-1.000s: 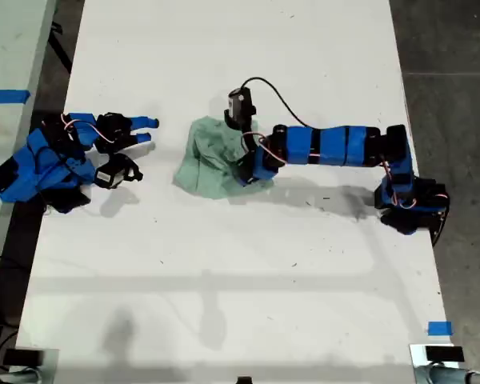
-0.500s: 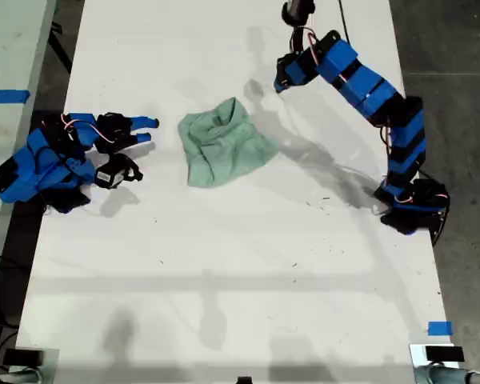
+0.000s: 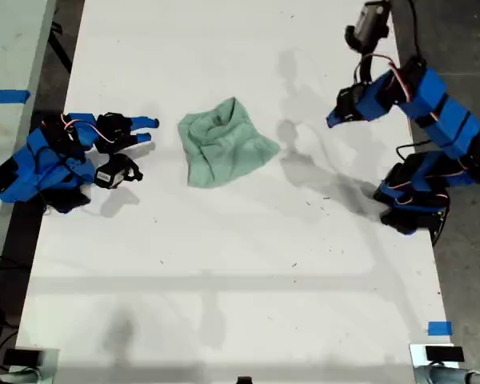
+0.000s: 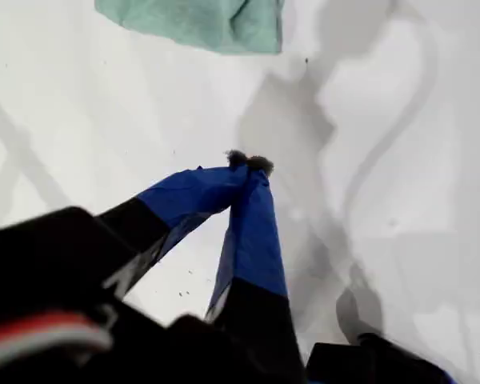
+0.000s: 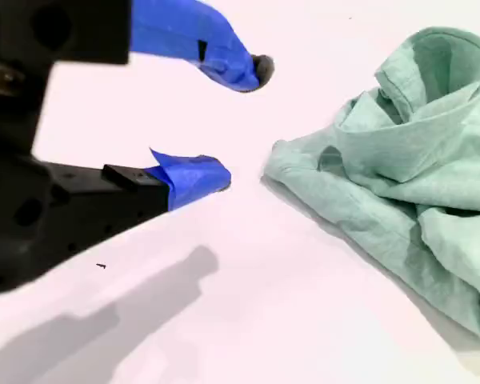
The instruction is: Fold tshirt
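**On the white table: a crumpled tshirt between two grippers**

On the white table (image 3: 224, 264), the pale mint-green tshirt (image 3: 224, 152) lies bunched in a rumpled heap. My second gripper (image 5: 224, 128), jaws spread, rests just beside it. My first gripper (image 4: 248, 164), tips pressed together and empty, has lifted well away since a second ago.

White table (image 3: 224, 304), crumpled mint tshirt (image 3: 222, 144) lying on it
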Controlling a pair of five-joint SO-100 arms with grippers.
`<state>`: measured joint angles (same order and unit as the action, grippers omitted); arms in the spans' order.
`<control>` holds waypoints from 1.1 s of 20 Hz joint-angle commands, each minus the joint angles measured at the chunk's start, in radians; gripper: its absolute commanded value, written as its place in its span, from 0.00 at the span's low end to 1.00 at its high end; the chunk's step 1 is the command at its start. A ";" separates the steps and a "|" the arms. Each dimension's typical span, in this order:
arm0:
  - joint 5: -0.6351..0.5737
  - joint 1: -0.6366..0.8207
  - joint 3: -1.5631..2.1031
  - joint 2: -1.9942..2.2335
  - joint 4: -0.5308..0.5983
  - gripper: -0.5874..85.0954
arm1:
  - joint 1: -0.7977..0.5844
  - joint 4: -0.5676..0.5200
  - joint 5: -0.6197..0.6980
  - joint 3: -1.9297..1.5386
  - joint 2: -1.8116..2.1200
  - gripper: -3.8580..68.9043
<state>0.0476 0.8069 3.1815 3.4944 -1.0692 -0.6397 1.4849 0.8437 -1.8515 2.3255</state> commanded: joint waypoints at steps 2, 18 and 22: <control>-0.005 0.009 0.003 0.106 -0.002 0.21 | 0.147 -0.037 -0.192 -0.430 0.482 0.04; -0.005 0.005 0.003 0.106 -0.002 0.21 | 0.549 -0.176 -0.830 -1.193 1.167 0.18; -0.005 0.005 0.003 0.106 -0.002 0.21 | 0.581 -0.193 -0.885 -1.203 1.167 0.20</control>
<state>0.0476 0.8069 3.1815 3.4944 -1.0692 -0.0890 1.2855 -0.0092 -3.0373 3.4806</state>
